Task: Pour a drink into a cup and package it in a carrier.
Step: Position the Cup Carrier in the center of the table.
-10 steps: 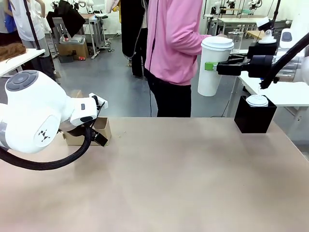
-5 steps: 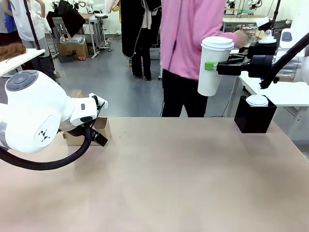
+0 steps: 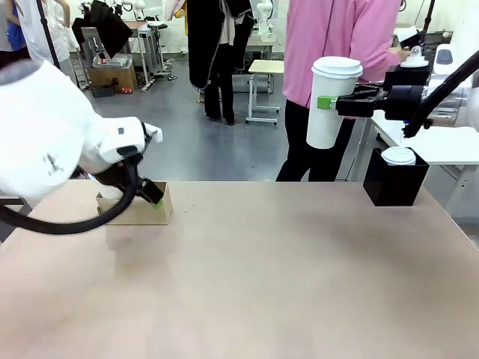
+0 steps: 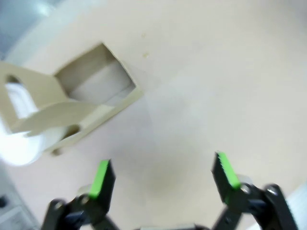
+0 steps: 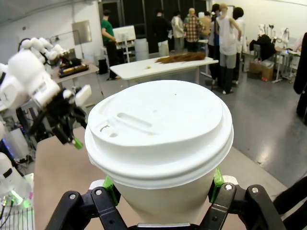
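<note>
holding the cup [image 3: 327,127] aloft in the right gripper [image 3: 329,102], green pads [image 5: 109,184] squeezed against its sides around mid-height. upright, white lid [image 3: 337,68] fitted, high over the far right of the table [image 3: 262,284], with a person in a pink top [image 3: 337,30] just behind. from the right wrist, a broad lid with a sip slot, black fingers hugging the paper wall beneath it. lower down, at the table's far right corner, a black box [image 3: 393,187] with another white-lidded cup [image 3: 398,155] sitting in it.

over on the far left — left gripper [image 4: 163,173] spread wide, clasping nothing, hanging low over bare tabletop just beside the carrier [image 4: 91,96]. from the front, one green fingertip [image 3: 155,200] showing against the carrier's near corner. carrier flat on the table near its far left edge, centre handle upright, one square pocket open to view, and possibly a white cup [image 4: 19,143] in the next slot — too blurred to be sure. held cup and carrier well apart, at opposite sides of the table.
</note>
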Tool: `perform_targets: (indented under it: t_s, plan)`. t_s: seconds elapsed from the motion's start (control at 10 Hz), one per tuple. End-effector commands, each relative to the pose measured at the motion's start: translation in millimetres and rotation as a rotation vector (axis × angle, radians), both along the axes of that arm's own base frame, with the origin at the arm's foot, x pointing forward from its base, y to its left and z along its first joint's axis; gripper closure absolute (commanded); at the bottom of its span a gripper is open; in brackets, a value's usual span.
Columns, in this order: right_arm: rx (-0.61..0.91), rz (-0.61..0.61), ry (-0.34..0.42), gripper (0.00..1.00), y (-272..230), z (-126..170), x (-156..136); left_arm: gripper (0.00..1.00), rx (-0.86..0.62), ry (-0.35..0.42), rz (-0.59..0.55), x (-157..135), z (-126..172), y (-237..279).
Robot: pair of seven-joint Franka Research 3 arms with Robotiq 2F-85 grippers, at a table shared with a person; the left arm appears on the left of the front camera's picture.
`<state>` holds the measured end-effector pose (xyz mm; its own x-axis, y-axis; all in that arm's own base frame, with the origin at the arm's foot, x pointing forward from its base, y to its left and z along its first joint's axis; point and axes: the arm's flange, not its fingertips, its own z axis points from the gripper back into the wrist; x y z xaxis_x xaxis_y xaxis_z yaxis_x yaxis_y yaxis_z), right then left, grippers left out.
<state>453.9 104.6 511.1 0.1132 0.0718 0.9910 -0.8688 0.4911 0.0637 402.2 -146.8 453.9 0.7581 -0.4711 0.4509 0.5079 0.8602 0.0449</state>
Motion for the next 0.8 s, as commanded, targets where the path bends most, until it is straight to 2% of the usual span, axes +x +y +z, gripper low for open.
perform_targets:
  t_s: [0.0,0.3,0.5,0.7]
  plan:
    - [0.004,0.004,-0.007,0.20,2,4,0,0.00,-0.019,0.062,0.098,8,52,20]
    - [0.004,0.004,-0.007,0.20,2,4,0,0.00,-0.030,0.119,0.236,55,105,49]
    - [0.004,0.004,-0.007,0.20,2,4,0,0.00,-0.036,0.157,0.286,92,106,56]
    - [0.004,0.004,-0.007,0.20,2,4,0,0.00,-0.026,0.203,0.334,125,92,59]
